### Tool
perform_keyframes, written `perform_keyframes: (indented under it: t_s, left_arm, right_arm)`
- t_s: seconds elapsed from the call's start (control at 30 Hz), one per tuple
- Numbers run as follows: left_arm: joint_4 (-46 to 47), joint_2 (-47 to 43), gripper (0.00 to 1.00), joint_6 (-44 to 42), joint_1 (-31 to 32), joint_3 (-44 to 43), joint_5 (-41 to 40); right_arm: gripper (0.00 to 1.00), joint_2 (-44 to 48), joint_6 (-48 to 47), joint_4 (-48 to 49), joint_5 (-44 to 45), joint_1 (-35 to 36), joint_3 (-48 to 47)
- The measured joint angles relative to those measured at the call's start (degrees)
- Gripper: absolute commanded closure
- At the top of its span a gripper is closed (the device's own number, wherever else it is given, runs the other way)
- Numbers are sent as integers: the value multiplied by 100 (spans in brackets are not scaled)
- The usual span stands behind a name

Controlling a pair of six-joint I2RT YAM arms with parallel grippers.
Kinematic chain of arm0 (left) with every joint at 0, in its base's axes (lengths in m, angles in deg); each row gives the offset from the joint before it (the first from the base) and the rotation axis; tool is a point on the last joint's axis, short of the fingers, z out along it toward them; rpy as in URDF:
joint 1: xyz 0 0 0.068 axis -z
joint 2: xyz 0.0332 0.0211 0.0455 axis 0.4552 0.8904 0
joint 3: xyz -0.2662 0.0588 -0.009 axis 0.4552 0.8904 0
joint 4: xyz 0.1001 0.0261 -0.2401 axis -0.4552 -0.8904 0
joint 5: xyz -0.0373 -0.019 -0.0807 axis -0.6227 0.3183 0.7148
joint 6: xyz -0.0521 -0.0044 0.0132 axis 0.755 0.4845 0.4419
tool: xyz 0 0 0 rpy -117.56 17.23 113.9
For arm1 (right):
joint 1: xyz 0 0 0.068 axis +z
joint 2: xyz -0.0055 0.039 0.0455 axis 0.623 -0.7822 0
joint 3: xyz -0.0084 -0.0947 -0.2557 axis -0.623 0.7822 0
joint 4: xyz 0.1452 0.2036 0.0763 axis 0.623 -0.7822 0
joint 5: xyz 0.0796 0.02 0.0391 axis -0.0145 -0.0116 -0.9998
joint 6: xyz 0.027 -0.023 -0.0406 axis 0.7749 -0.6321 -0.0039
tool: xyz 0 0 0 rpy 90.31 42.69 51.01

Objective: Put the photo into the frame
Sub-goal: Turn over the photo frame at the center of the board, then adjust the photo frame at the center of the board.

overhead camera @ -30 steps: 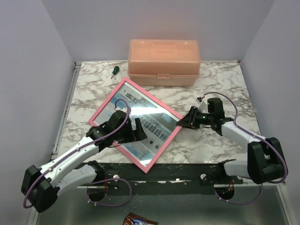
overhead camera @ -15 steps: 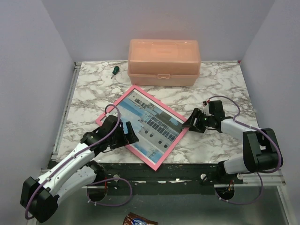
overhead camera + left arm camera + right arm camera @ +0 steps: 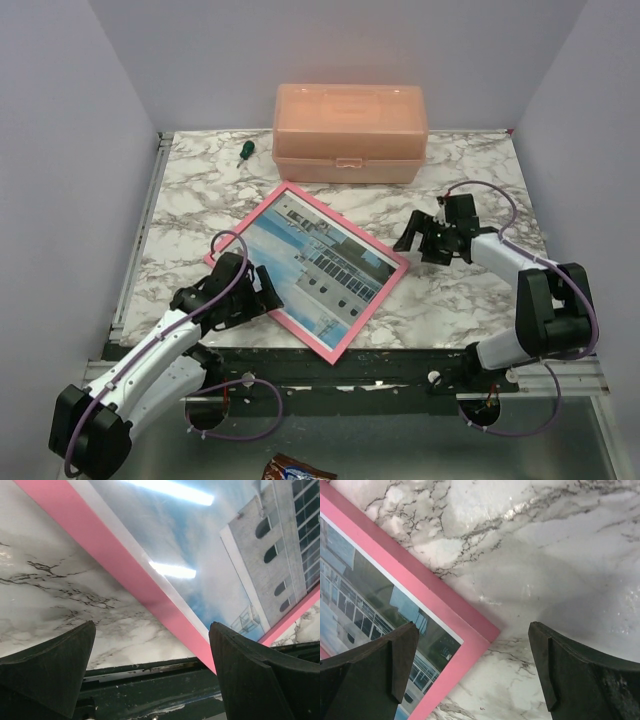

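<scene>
- The frame [image 3: 367,310] lay flat, pink side up, on the marbled surface [image 3: 480,180], turned so that its corners pointed like a diamond.
- Its near corner reached over the dark strip along the surface's near edge.
- The photo [image 3: 310,262] showed inside the pink border, face up, with a pale building against blue; glare from the lights streaked its glossy face in the left wrist view.
- The left tool [image 3: 268,290] sat at the frame's near-left edge with its jaws spread wide and nothing between them; in its wrist view the pink edge ran slantwise across the gap, clear of both fingers.
- The right tool [image 3: 415,245] sat just beside the frame's right corner, jaws likewise wide and holding nothing; its wrist view showed that corner in the gap, with neither finger touching it.
- A peach plastic box [image 3: 350,118] stood closed at the far edge, its front edge right by the frame's far corner.
- A green-handled screwdriver [image 3: 243,151] lay just left of the box.
</scene>
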Motion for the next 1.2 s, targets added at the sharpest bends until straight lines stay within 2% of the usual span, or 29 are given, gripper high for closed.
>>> perform_keyframes:
  t_s: [0.27, 0.63, 0.9, 1.1, 1.2]
  left_arm:
    - [354, -24, 12, -2, -546, 492, 332]
    - [1421, 448, 13, 15, -815, 614, 968]
    - [1484, 603, 14, -26, -874, 557, 1095]
    - [1427, 584, 15, -173, -890, 527, 1067]
    - [1405, 857, 15, -291, -911, 367, 1049]
  right_arm:
    - [0, -780, -144, -46, -365, 2, -745]
    - [1, -1143, -153, 345, -1421, 284, -695]
    - [1, -289, -170, 509, -1585, 365, 240]
    - [1, 793, -15, -13, -1613, 444, 1047]
    - [1, 1357, 203, -365, -1613, 538, 1399]
